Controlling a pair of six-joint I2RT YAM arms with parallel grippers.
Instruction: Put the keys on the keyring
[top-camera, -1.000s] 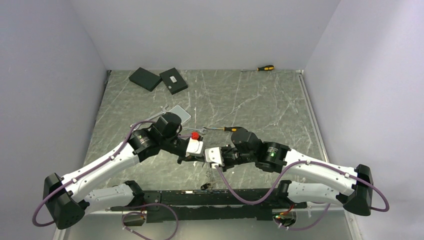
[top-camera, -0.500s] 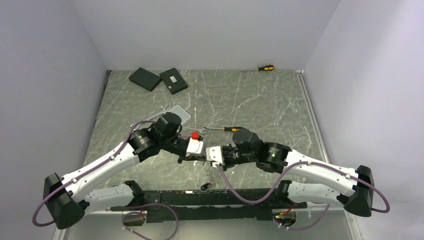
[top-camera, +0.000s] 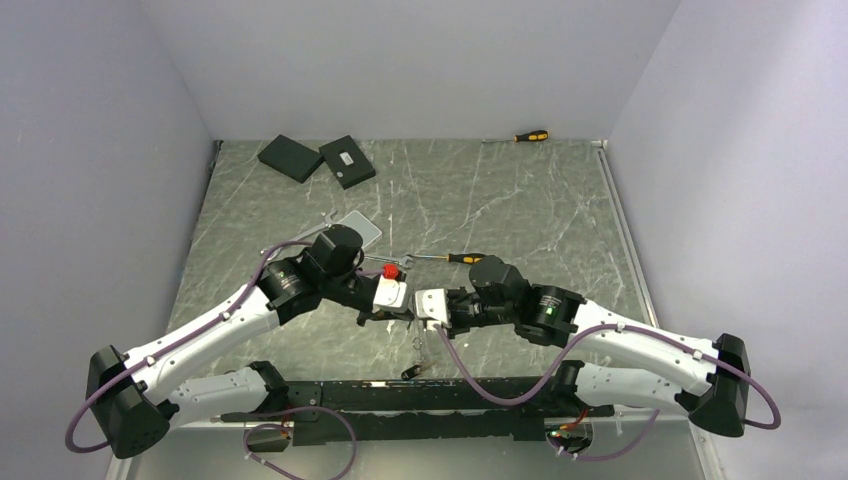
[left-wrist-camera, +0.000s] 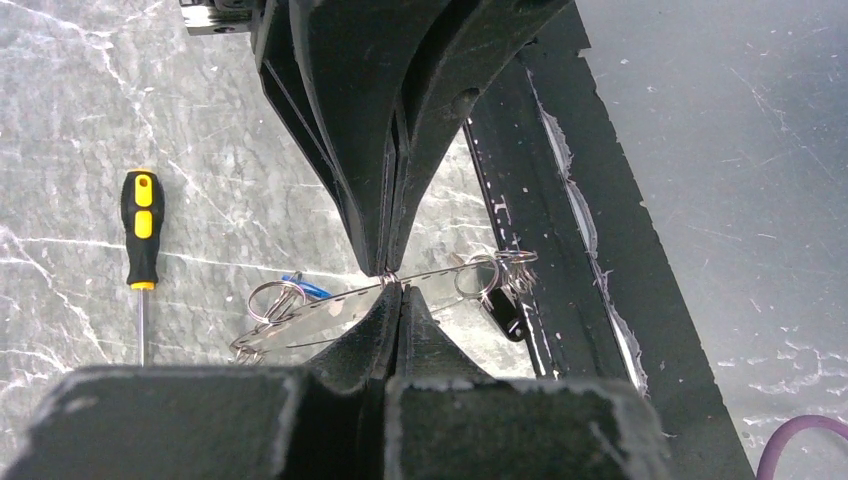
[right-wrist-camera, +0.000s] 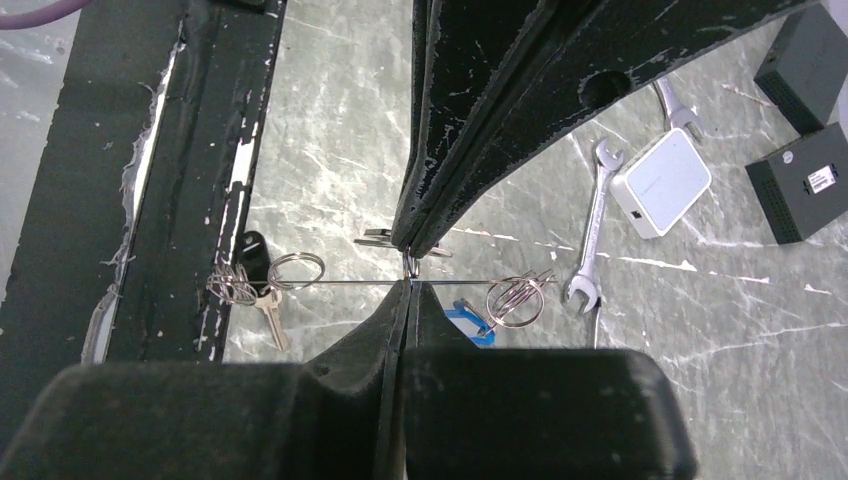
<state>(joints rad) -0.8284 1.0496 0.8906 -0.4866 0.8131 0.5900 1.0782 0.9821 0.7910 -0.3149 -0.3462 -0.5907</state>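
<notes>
The keyring (left-wrist-camera: 300, 325) is a thin silver hoop held off the table between both grippers. My left gripper (left-wrist-camera: 392, 282) and my right gripper (right-wrist-camera: 411, 280) are both shut on its wire, tip to tip, and meet in the top view, left (top-camera: 404, 314) and right (top-camera: 420, 318). In the right wrist view the keyring (right-wrist-camera: 340, 283) shows edge-on as a thin line. Small split rings hang on it at both ends. A blue key (right-wrist-camera: 468, 326) hangs near one end, a silver key (right-wrist-camera: 270, 316) and a black fob (right-wrist-camera: 251, 250) near the other. The blue key (left-wrist-camera: 305, 287) and the black fob (left-wrist-camera: 505, 315) also show in the left wrist view.
A silver wrench (right-wrist-camera: 590, 230), a white box (right-wrist-camera: 660, 182) and two black boxes (right-wrist-camera: 808, 175) lie beyond. A yellow-and-black screwdriver (left-wrist-camera: 141, 225) lies on the marble. Another screwdriver (top-camera: 528, 136) lies at the back wall. The black base rail (left-wrist-camera: 560, 200) runs along the near edge.
My right gripper has hardly moved, still holding the hoop. The left arm has hardly moved.
</notes>
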